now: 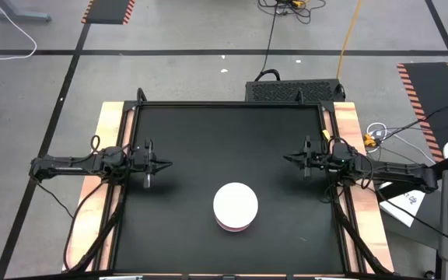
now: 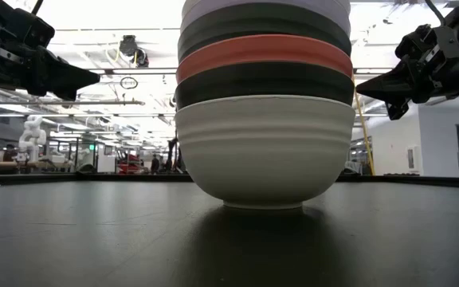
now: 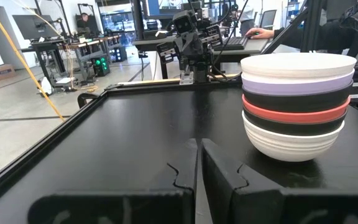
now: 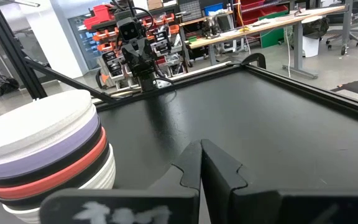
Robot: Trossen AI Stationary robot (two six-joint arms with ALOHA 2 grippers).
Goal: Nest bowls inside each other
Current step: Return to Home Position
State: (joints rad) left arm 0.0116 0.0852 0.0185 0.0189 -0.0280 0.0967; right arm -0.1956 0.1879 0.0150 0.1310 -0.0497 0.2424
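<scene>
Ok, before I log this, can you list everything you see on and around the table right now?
Stack of bowls: six nested, from bottom to top white, black, red, black, lavender, white; on the front half of the table, about midway between the arms.
Table: one, black top with wooden side strips.
Vented box: one, black, on the floor just behind the table's far edge, with a cable running from it.
Striped floor mats: two, black with orange-striped edges; on the floor beyond the table, one far left and one far right.
Left gripper: one, dark, shut and empty, raised over the table's left side.
Right gripper: one, dark, shut and empty, raised over the table's right side.
</scene>
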